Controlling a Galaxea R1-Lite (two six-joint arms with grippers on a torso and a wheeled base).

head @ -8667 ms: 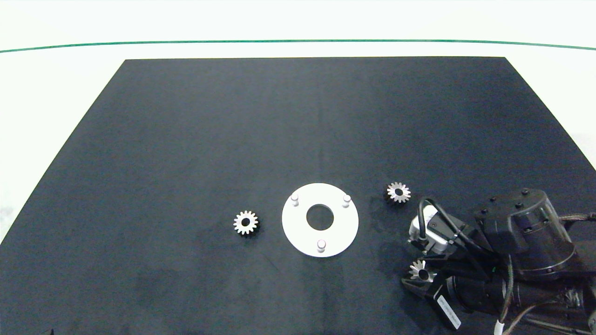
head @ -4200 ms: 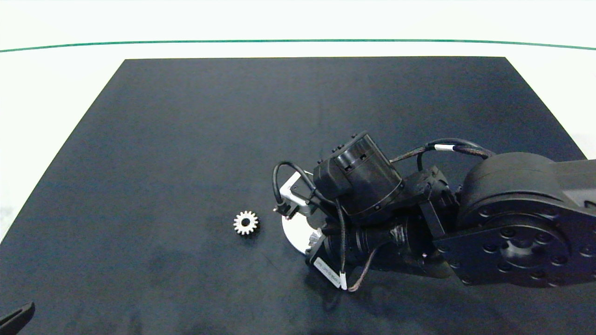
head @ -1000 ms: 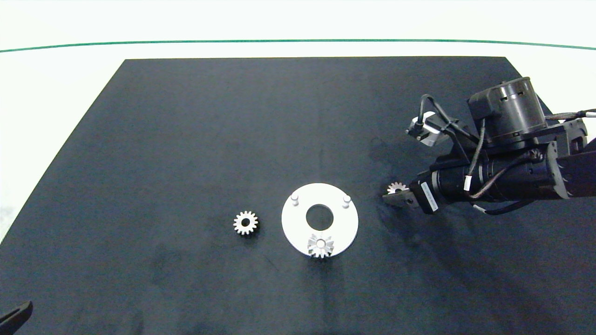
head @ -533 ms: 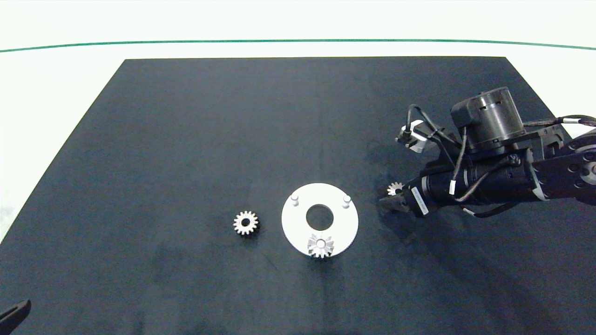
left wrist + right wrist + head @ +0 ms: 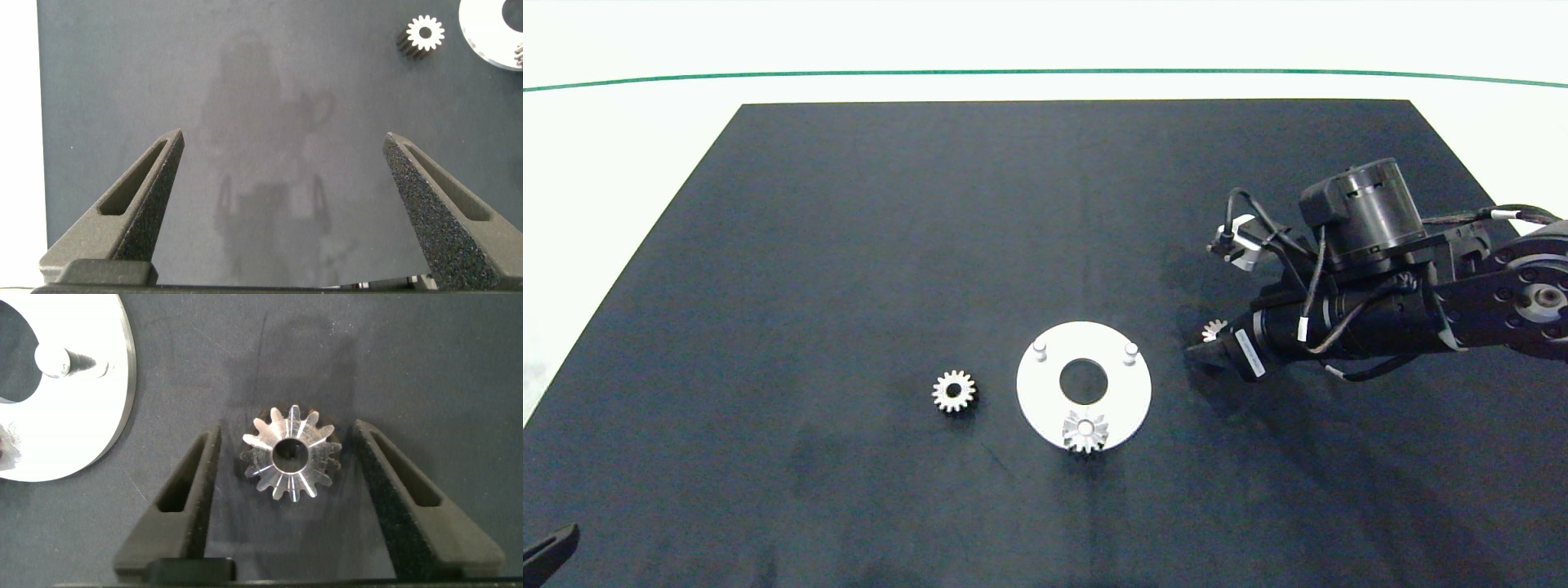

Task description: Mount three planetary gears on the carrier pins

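The right gripper [image 5: 282,461] is low over the black mat [image 5: 849,245] at about 3 o'clock from the white disc [image 5: 1045,400], its fingers [image 5: 184,498] spread to either side of a gear [image 5: 288,454] without touching it. That gear lies flat on the mat, bore facing straight up, so its axis stands vertical; in the head view only part of it [image 5: 1214,329] shows beside the gripper's tip. The right arm reaches in from the 3 o'clock edge of the mat.

The disc lies flat just beyond this gear toward 9 o'clock. Three pins stand upright on it: one at 10 o'clock [image 5: 1039,351], one at 2 o'clock [image 5: 1130,349], both bare, and one at 6 o'clock carrying a second gear [image 5: 1085,431], seated flat with its axis vertical. A third gear [image 5: 953,391] lies flat on the mat at 9 o'clock from the disc, near it but apart, bore up.

The left gripper [image 5: 282,155] hovers over bare mat near the 7 o'clock corner, fingers spread wide and holding nothing.
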